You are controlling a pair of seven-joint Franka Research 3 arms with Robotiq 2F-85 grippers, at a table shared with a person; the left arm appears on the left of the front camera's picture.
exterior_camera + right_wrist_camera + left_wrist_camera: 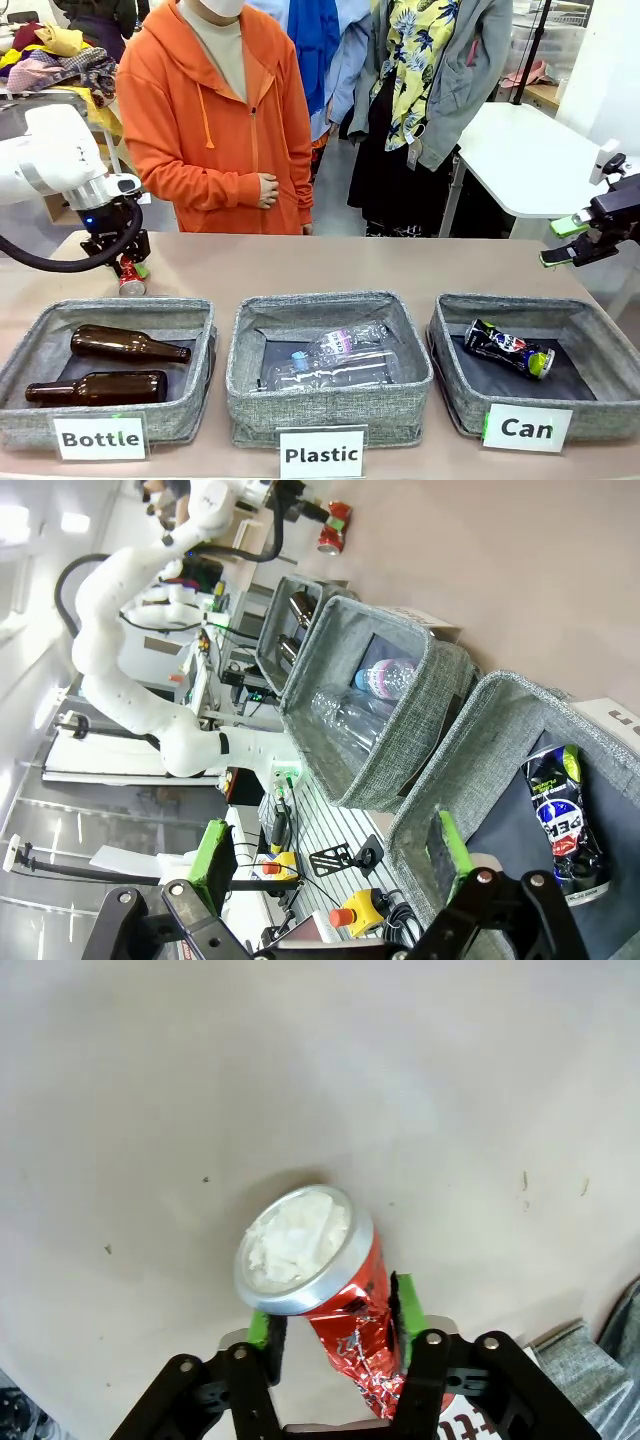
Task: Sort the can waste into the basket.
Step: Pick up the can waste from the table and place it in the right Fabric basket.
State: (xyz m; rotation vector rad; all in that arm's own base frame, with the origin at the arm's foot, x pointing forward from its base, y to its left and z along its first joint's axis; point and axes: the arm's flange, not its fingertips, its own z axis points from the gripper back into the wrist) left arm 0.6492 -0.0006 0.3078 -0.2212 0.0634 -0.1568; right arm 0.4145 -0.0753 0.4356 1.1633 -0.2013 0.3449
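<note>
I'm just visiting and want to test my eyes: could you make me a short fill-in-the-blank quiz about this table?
1. The left tool is closing on the ____ can.
2. The black can lies in the basket labelled ____.
3. The bin labelled Bottle holds ____ brown bottles.
4. The right tool is ____.

Missing words: red; Can; two; open

The beige table lies bare along its far strip, from the left gripper closing on the crushed red can with a silver top near the far left edge across to the right edge, so a gripper could pass there behind the bins. Three grey woven-fabric bins line the near edge with narrow gaps: the "Bottle" bin with two brown glass bottles, the "Plastic" bin with clear plastic bottles, and the "Can" basket. That basket's dark floor is open apart from the crushed black can near its middle, while the right gripper, jaws apart, hangs above the right edge.
</note>
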